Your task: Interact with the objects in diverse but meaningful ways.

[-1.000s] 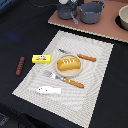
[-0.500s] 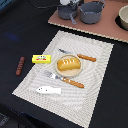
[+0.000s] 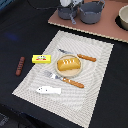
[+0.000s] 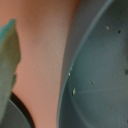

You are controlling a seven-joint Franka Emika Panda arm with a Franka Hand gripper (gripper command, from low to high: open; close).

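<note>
A golden bread loaf [image 3: 68, 64] lies on a small plate in the middle of the striped placemat [image 3: 95, 75]. An orange-handled fork [image 3: 67, 80] lies on the near side of the plate and an orange-handled knife [image 3: 80, 56] on the far side. A yellow butter block [image 3: 41, 59] sits at the mat's edge on the exterior view's left. A white fish [image 3: 49, 90] lies near the mat's front corner. A red-brown sausage [image 3: 20, 65] lies on the black table. Two grey saucepans [image 3: 93, 12] stand on the pink board. My gripper [image 3: 68, 4] hovers at the one on the exterior view's left [image 3: 66, 12]; its jaws are hidden. The wrist view shows a grey pan's wall [image 4: 100, 65] very close.
The pink board [image 3: 107, 29] runs along the back of the black table. A white bowl [image 3: 123, 18] stands on it at the exterior view's right. A blurred greenish shape [image 4: 7, 65] fills one edge of the wrist view.
</note>
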